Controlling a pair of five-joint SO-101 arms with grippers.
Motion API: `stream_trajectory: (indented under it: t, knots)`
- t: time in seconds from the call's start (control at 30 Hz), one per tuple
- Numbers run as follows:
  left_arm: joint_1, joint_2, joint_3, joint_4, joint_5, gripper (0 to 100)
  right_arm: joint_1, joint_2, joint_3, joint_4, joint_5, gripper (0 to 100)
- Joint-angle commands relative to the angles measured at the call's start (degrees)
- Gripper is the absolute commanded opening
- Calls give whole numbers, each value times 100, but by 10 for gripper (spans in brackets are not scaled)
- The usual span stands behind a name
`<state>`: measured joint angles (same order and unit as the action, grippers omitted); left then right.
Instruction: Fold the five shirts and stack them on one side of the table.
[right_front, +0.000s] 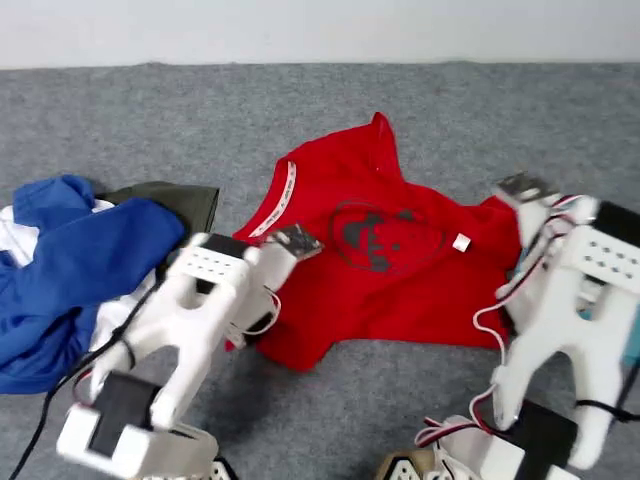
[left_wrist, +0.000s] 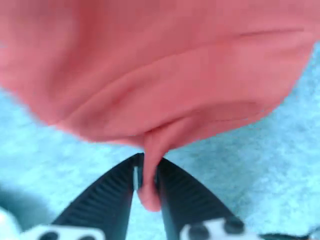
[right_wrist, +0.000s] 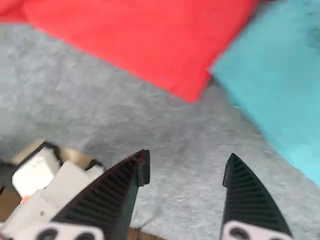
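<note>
Left tool (left_wrist: 146, 165) clamps red shirt (left_wrist: 160, 70) fold; right tool (right_wrist: 186, 167) gapes, angled over grey table (right_wrist: 100, 115).

Five shirts, two arms, two hands, one worktop.
The shirts come one of each colour: one red shirt (right_front: 400, 290), one blue shirt (right_front: 80, 260), one white shirt (right_front: 15, 235) of which little shows, one dark green shirt (right_front: 185, 200) and one teal shirt (right_wrist: 280, 75). There are two white arms, the left arm (right_front: 190, 310) and the right arm (right_front: 560, 300), each with one hand, the left hand (left_wrist: 148, 165) and the right hand (right_wrist: 187, 159), and one grey worktop (right_front: 450, 110).
</note>
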<state>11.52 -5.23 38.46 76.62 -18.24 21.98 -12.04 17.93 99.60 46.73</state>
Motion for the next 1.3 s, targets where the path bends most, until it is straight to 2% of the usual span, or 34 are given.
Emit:
stream_trajectory:
  t: [0.0, 0.17, 0.63, 0.77, 0.87, 1.1, 1.27]
  knots:
    - [-642, -642, -154, 97, -44, 13, -338, -312, 536, -488, 70, 249]
    - [-1213, -607, -655, 352, -44, 13, -901, -321, 1424, -1613, -158, 285]
    - [-1204, 598, -1543, 554, -18, 13, -1754, 857, 1723, -2765, -651, 303]
    - [-1213, 686, -1569, 554, -35, 13, -1727, 1332, 1714, -3055, -809, 302]
    - [-1240, 712, -1569, 554, -44, 13, -1640, 1640, 1697, -3134, -782, 255]
    - [-1231, 668, -1569, 554, -44, 13, -1648, 2141, 1486, -3125, -774, 72]
    - [-1231, 659, -1859, 782, -26, 13, -1604, 1868, 1301, -2897, -686, 26]
